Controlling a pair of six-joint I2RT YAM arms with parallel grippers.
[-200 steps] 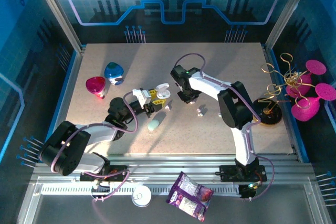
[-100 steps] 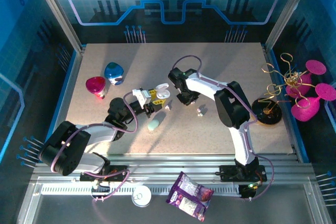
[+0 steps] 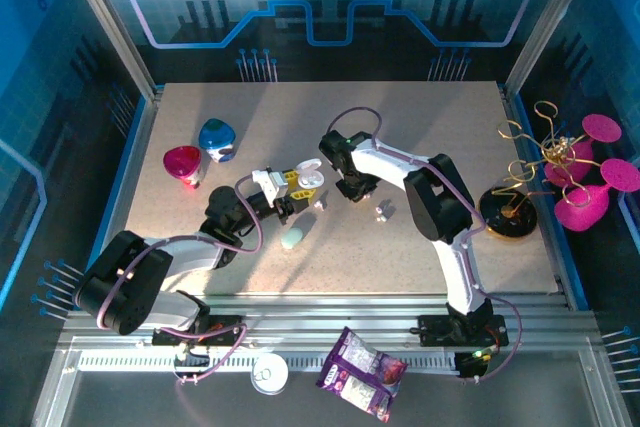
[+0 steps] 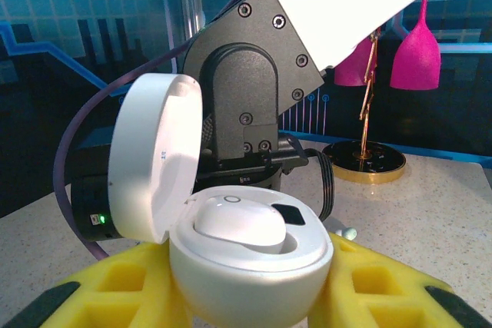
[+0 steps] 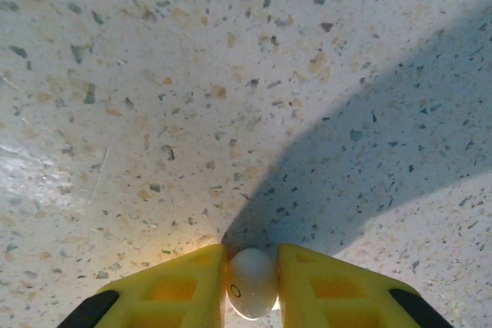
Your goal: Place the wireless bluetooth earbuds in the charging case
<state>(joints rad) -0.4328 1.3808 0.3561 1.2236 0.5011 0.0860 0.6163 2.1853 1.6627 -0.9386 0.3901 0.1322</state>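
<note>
Near the middle of the bench (image 3: 420,117) lies a mint case (image 3: 293,237). Just beyond it, the left end effector (image 4: 246,301) pinches the base of the white charging case (image 4: 250,266). The lid is swung open to the left and a seated earbud (image 4: 238,224) fills one well. To the right, the right end effector (image 5: 252,288) is pressed onto a single earbud (image 5: 252,270) over the bench. A loose piece (image 3: 322,204), likely another earbud, lies between the two end effectors. The earbud is probably light, rigid and glossy, so it may twist or slip. Grip across the bulb and leave the stem free.
</note>
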